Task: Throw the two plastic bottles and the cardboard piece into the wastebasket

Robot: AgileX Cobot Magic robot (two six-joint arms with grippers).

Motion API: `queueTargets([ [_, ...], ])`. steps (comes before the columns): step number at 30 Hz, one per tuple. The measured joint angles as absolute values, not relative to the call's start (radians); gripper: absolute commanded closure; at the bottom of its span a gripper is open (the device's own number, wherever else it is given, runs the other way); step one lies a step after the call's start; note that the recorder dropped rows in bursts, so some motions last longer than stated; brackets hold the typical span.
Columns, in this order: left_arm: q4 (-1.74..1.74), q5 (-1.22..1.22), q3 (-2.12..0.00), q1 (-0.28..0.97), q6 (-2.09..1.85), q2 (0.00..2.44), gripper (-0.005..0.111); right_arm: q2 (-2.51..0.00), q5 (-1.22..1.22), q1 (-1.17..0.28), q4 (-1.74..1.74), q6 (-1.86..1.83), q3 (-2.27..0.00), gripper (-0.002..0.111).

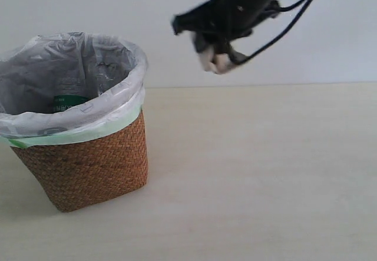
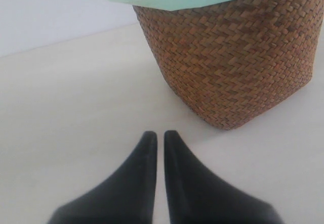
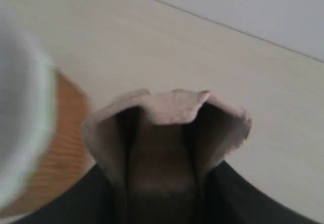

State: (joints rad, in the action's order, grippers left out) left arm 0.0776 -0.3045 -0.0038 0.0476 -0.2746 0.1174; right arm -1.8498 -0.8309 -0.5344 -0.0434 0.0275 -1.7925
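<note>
The woven wastebasket (image 1: 88,167) with its white bag liner stands at the left of the table. Inside it a green label of a plastic bottle (image 1: 69,102) shows through the liner; the second bottle is hidden. My right gripper (image 1: 217,60) hangs high in the air, right of the basket's rim, shut on the brown cardboard piece (image 3: 167,133), which is squeezed between the fingers. The basket (image 3: 35,148) shows blurred beside it in the right wrist view. My left gripper (image 2: 158,135) is shut and empty, low over the table near the basket's base (image 2: 233,57).
The pale wooden table (image 1: 259,178) stretches right of the basket, with a white wall behind. A black cable (image 1: 288,25) trails from the right arm.
</note>
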Motion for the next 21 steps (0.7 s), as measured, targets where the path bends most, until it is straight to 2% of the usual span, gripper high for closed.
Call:
queueTargets([
  [1, 0.078, -0.305, -0.004, 0.048, -0.275, 0.117, 0.103, -1.850, -0.813, -0.552, -0.157, -0.031, -1.825, 0.058],
  [3, 0.078, -0.305, -0.004, 0.048, -0.275, 0.117, 0.103, -1.850, -0.777, -0.587, -0.341, -0.109, -1.896, 0.013],
  [4, 0.078, -0.305, -0.004, 0.048, -0.275, 0.117, 0.103, -1.850, -0.758, -0.609, -0.421, -0.136, -1.933, 0.004],
  [9, 0.078, -0.305, -0.004, 0.048, -0.275, 0.117, 0.103, -1.876, -0.753, -0.687, -0.530, -0.091, -2.083, 0.017],
  [17, 0.078, -0.305, -0.004, 0.048, -0.275, 0.117, 0.103, -1.934, -0.857, -0.688, -0.393, 0.045, -2.140, 0.020],
  [18, 0.078, -0.305, -0.004, 0.048, -0.275, 0.117, 0.103, -1.934, -0.869, -0.688, -0.382, 0.049, -2.140, 0.024],
  [21, 0.078, -0.305, -0.004, 0.048, -0.275, 0.117, 0.103, -1.934, -0.893, -0.688, -0.352, 0.054, -2.141, 0.046],
])
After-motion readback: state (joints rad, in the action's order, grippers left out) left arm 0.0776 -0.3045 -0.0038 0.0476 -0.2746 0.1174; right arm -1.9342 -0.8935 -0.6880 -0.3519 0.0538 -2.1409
